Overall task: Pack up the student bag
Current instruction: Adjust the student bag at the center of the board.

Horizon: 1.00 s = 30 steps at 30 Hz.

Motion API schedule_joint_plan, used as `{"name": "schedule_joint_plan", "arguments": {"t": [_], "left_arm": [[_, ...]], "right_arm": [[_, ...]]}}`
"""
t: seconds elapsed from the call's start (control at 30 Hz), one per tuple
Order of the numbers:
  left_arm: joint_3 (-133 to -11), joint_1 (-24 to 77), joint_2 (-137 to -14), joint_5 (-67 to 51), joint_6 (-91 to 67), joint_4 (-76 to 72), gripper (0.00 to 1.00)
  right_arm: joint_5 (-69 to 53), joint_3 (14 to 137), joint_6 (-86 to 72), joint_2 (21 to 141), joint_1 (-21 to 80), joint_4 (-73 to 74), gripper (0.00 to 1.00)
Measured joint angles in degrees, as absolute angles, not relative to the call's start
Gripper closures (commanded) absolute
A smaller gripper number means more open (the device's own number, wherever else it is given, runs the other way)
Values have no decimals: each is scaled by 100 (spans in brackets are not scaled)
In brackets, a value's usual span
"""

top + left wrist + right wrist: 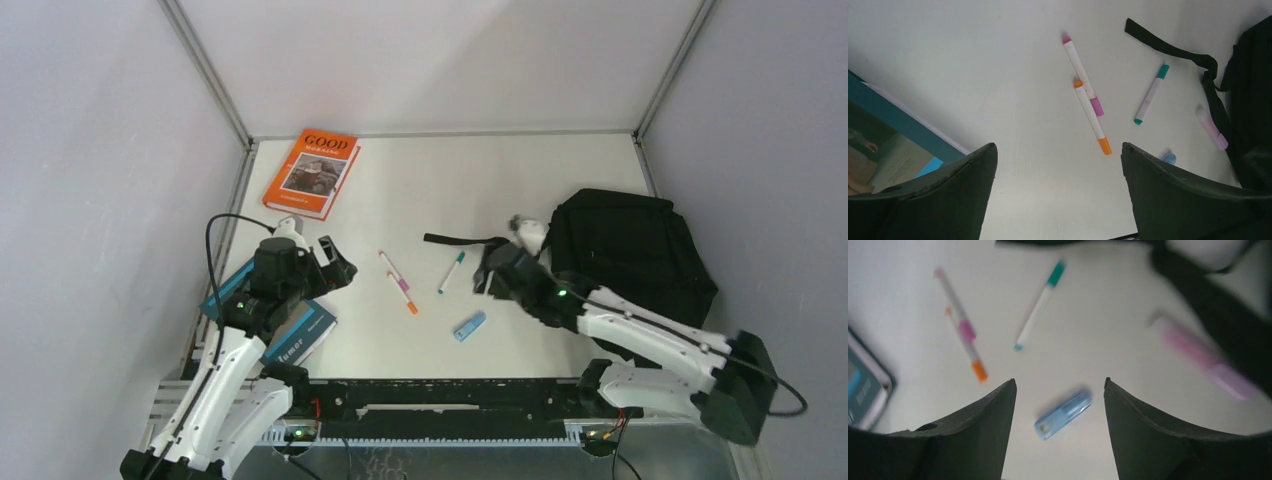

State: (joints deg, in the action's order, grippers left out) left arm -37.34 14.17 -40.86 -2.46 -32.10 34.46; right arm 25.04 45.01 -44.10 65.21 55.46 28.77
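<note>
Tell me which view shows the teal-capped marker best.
Left wrist: the teal-capped marker is whole, close and sharp there, with both teal ends clear. Right wrist also shows all of it, but blurred. Top external shows all of it too, only small and with little detail.

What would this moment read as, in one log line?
left hand: open, empty | right hand: open, empty, aimed at blue item | bag: on table, right | pens, books: unpacked
</note>
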Motion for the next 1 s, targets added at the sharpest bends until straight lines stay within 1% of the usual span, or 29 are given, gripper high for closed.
{"name": "schedule_joint_plan", "arguments": {"t": [0.13,0.2,0.23,0.3,0.37,0.53,0.73,1.0], "left_arm": [[-3734,1455,-4084,-370,-3201,3400,5],[-3734,1570,-4084,-486,-3201,3299,2],[-3734,1680,-4082,-519,-3201,3221,1],[-3734,1959,-4086,-530,-3201,3074,0],[-3734,2316,-4150,-504,-3205,2952,0],[-3752,2941,-4696,-454,-3218,2733,0],[-3920,4042,-5428,-215,-3214,2707,0],[-4257,4200,-5649,-176,-3317,2134,0]], "right_arm": [[2580,4342,-4375,5516,4372,3107,27],[2523,4189,-4375,4995,3651,3208,27],[2488,4104,-4368,4786,3374,3260,27],[2410,3889,-4355,4379,2779,3450,27],[2307,3763,-4355,4160,2443,3669,28],[2198,3710,-4388,4108,2143,4156,28],[2128,3701,-4416,4471,2095,4460,27],[2259,3699,-4598,5148,2069,4698,30]]}}
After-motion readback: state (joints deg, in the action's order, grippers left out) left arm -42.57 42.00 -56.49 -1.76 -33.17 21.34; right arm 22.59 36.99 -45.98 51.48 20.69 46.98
